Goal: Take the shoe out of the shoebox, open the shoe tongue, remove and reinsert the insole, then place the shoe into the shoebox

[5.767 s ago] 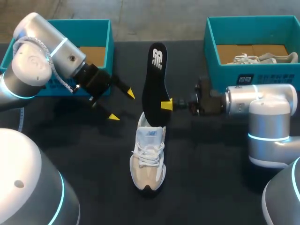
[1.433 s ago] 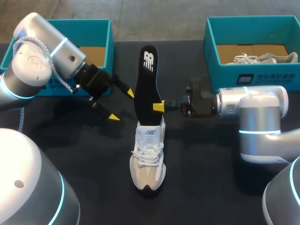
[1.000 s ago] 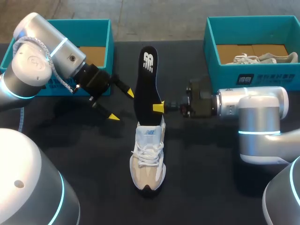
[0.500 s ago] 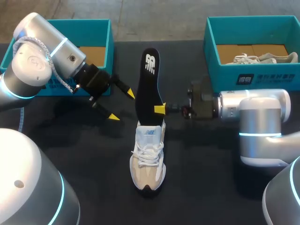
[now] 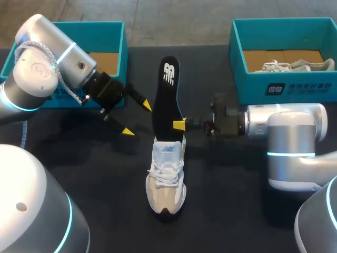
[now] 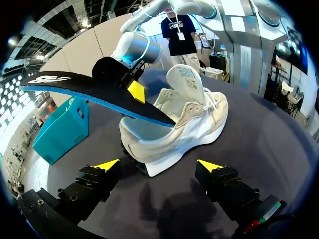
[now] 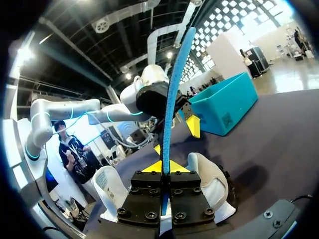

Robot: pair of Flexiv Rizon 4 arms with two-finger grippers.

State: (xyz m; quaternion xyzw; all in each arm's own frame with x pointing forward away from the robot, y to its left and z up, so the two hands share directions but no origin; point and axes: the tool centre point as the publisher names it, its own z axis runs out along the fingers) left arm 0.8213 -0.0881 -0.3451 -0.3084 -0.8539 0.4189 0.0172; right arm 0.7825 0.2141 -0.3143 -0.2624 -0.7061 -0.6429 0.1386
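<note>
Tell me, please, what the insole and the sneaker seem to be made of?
The insole looks like foam: matte black fabric-like top, blue layer along its edge, gently bowed in the left wrist view. The sneaker has a matte off-white upper, seemingly mesh with suede-like panels, woven laces, and a white sole, likely rubber or foam.

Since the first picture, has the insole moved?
Yes. The insole, held by the right gripper, has shifted slightly away from the right box and come down a little toward the shoe, which has stayed put.
</note>
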